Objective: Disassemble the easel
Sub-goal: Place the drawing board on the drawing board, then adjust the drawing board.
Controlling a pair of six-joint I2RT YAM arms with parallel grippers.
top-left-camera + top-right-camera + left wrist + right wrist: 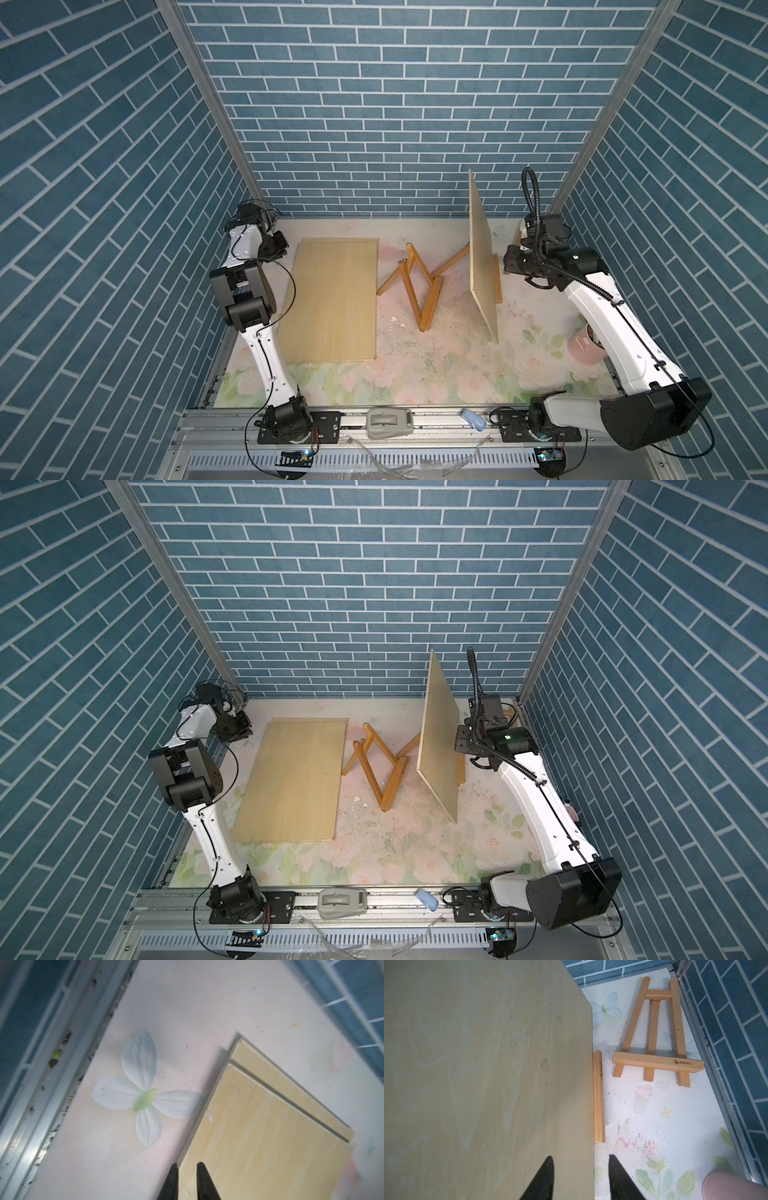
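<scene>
Right fingers [542, 1180] straddle edge of upright board [488, 1064]; flat easel [654, 1028] beyond.

Left gripper [187, 1164] nearly closed, empty, over edge of 2 stacked boards [259, 1136]; butterfly print [145, 1095] beside.

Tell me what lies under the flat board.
A second board lies under the top board; only a strip along one edge shows. The rest of it, and anything else beneath, is covered.

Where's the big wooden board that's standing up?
In both top views the pale wooden board stands on edge at the right side of the floral table, between the toppled wooden easel frames and the right gripper.
</scene>
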